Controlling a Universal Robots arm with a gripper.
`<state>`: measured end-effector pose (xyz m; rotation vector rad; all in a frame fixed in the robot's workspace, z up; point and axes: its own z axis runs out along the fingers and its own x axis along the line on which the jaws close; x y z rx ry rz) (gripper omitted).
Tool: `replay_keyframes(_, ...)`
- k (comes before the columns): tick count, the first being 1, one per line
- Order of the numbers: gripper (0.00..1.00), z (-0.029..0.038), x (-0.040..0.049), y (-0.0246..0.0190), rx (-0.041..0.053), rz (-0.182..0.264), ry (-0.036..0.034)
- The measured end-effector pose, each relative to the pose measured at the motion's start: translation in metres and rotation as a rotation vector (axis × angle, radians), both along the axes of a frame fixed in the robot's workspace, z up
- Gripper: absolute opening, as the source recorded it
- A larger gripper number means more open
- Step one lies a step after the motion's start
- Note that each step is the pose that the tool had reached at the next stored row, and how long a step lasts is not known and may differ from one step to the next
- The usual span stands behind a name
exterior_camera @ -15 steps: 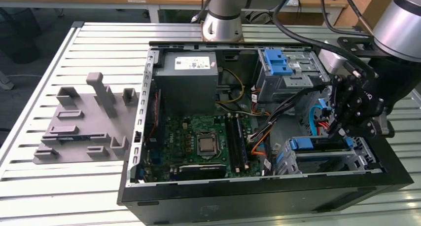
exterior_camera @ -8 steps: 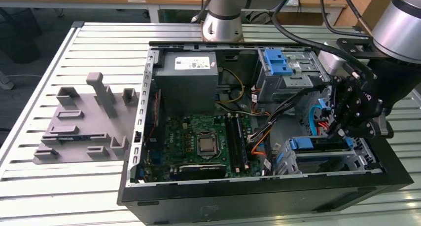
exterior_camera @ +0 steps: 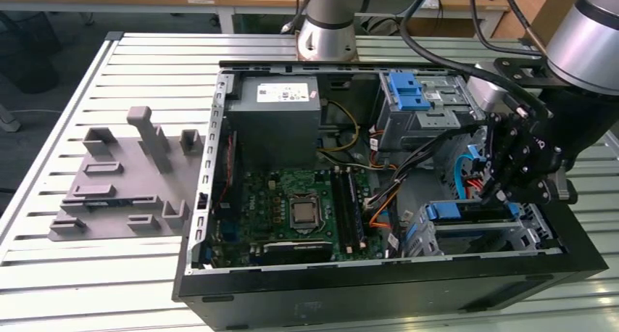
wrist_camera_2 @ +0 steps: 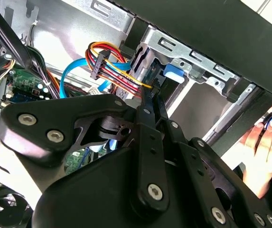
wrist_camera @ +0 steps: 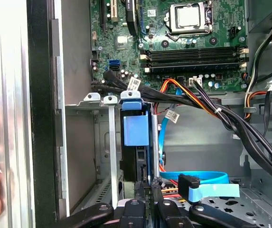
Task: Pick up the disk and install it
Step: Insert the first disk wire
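One gripper (exterior_camera: 505,196) hangs inside the open computer case (exterior_camera: 290,292), its fingers (wrist_camera: 143,192) drawn together on the edge of one disk (wrist_camera: 135,147) standing upright in the metal drive cage (wrist_camera: 108,142); one grey holder block (exterior_camera: 121,183) sits on the slatted table (exterior_camera: 58,274) beside the case; a person's hand (wrist_camera_2: 264,152) rests at the case's outer wall.

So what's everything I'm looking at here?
PC case: one, black, open, on the slatted table.
Motherboard: one, green, on the case floor.
Power supply: one, grey, at the case's back.
Drive cage: one, metal with a blue latch, exterior view's right.
Disk: one, blue-framed, standing in a bay at the case front.
Holder block: one, grey, exterior view's left of the case.
Hand: a person's, at the case edge.
Gripper: one, black, at the disk.
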<state>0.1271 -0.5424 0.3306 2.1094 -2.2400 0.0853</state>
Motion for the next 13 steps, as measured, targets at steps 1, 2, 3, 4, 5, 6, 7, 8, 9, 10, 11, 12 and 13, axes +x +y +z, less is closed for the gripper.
replay_keyframes(1, 0.17, -0.0002, 0.0000, 0.0000, -0.0001, 0.000, 0.0000)
replay_keyframes(2, 0.17, -0.0006, 0.0000, 0.0000, 0.0002, 0.000, 0.0000)
replay_keyframes(3, 0.17, -0.0009, 0.0000, 0.0000, 0.0002, 0.000, 0.0001)
replay_keyframes(4, 0.17, -0.0011, 0.0000, 0.0000, 0.0004, 0.000, 0.0001)
replay_keyframes(5, 0.17, -0.0012, 0.0000, -0.0001, 0.0002, 0.000, 0.0001)
replay_keyframes(6, 0.17, -0.0013, 0.0000, -0.0001, 0.0002, 0.000, 0.0001)
replay_keyframes(7, 0.17, -0.0015, 0.0000, 0.0000, 0.0003, 0.000, 0.0002)
replay_keyframes(8, 0.17, -0.0019, 0.0000, 0.0000, 0.0006, 0.000, 0.0001)
replay_keyframes(9, 0.17, -0.0024, 0.0000, -0.0002, 0.0009, 0.000, 0.0002)
replay_keyframes(10, 0.17, -0.0027, 0.0001, -0.0003, 0.0010, 0.000, 0.0004)
replay_keyframes(11, 0.17, -0.0028, 0.0001, -0.0003, 0.0008, 0.000, 0.0005)
replay_keyframes(12, 0.17, -0.0028, 0.0001, -0.0003, 0.0008, 0.000, 0.0005)
replay_keyframes(13, 0.17, -0.0028, 0.0002, -0.0003, 0.0008, 0.000, 0.0005)
